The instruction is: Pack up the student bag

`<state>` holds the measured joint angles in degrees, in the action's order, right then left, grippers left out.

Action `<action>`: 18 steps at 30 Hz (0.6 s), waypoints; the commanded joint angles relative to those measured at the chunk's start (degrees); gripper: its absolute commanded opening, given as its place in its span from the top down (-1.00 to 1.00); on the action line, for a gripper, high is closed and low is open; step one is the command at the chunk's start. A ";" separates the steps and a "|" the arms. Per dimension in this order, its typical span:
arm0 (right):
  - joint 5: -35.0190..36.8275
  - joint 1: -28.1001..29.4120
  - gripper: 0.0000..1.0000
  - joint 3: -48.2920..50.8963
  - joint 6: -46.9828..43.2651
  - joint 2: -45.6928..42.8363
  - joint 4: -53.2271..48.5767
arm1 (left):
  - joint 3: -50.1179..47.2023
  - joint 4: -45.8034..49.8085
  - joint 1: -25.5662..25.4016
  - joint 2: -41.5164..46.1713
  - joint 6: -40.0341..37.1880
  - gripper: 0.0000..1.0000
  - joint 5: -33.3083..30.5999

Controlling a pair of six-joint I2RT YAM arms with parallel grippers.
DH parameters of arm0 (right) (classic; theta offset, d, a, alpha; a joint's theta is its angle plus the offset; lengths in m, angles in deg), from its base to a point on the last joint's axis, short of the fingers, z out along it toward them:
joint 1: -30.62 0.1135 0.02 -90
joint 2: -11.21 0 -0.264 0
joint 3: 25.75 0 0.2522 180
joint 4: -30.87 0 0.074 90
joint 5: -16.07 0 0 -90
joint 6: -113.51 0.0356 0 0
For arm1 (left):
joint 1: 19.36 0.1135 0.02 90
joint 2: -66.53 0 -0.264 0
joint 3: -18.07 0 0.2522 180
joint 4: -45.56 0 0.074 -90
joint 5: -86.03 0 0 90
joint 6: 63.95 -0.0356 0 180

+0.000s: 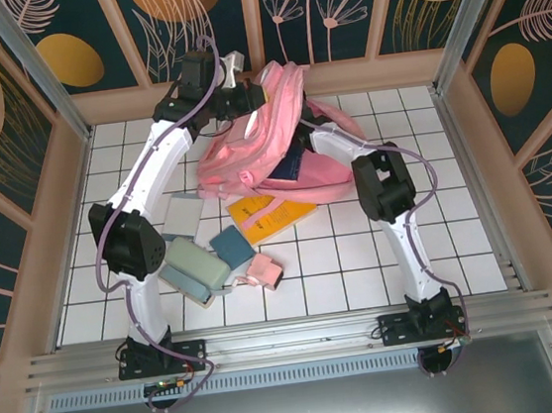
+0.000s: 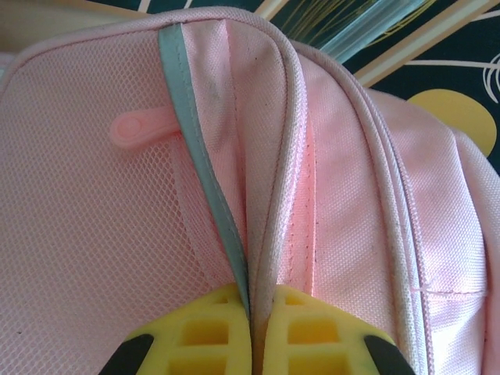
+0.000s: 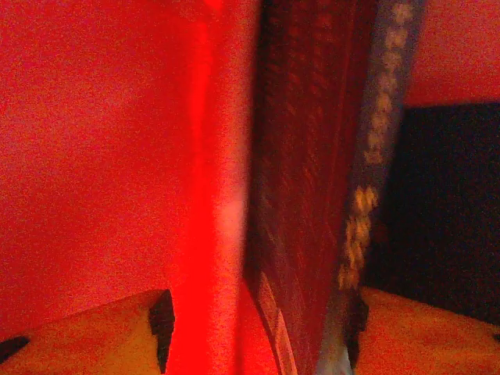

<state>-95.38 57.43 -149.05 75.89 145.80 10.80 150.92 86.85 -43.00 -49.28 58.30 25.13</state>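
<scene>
Book (image 1: 289, 165) going into the bag (image 1: 234, 161), mouth being held up.
The bag is lying at the far middle of the tabletop (image 1: 362, 261). The left end effector (image 2: 252, 332) is pinching fully shut on the bag's rim seam, with the fabric rising straight ahead of its pads. The right end effector (image 3: 262, 340) is sitting inside the bag, its jaws standing apart around the dark book, which is showing edge-on between them. A gap is showing on one side, so the book looks free of the grip. To do this well, the right one should be backing straight out along the book's plane with its jaws wide, so neither pad is dragging the book back up. Meanwhile the left should be holding the rim high and taut.
</scene>
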 commanded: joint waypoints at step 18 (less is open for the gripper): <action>18.64 -2.96 -0.33 38.26 -21.10 -49.65 -8.17 | 15.92 -16.04 1.40 -19.46 4.09 0.50 3.86</action>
<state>-78.00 53.97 -114.89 56.59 98.85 4.35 164.08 76.35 -40.90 -68.14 63.98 28.63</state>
